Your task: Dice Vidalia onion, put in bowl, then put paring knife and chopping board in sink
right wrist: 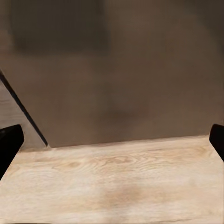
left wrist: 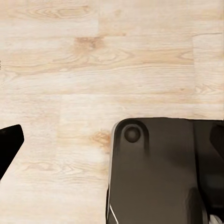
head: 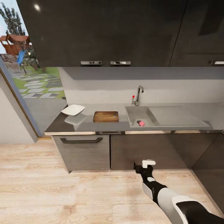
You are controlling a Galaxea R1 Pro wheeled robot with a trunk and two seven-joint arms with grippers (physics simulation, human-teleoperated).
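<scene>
My right gripper (head: 148, 162) hangs low in front of the dark cabinet doors below the sink (head: 136, 115), at the end of the white-and-black right arm (head: 168, 196). In the right wrist view its two dark fingertips (right wrist: 9, 144) sit at opposite edges of the picture, so the jaws stand wide apart with nothing between them; ahead of them I see the wood floor (right wrist: 116, 186) meeting a glossy dark cabinet front (right wrist: 116, 70). In the left wrist view one dark fingertip (left wrist: 8, 144) of my left gripper shows over the floor, beside a dark rounded part of the robot's base (left wrist: 154, 172); I cannot tell how far that gripper is spread.

Taking the sink as my landmark: the onion (head: 141, 123) lies inside the basin, just beside the round drain, near the front wall. The chrome tap (head: 139, 95) with its red-tipped lever stands behind the basin, and the flat drainboard (head: 174, 115) runs off to the right. Left of the sink, on the countertop (head: 93, 126), the chopping board (head: 105, 116) lies flat, near the basin but apart from it. Further left, the white bowl (head: 73, 109) sits near the counter's end, by the window. I cannot make out the paring knife at this size
</scene>
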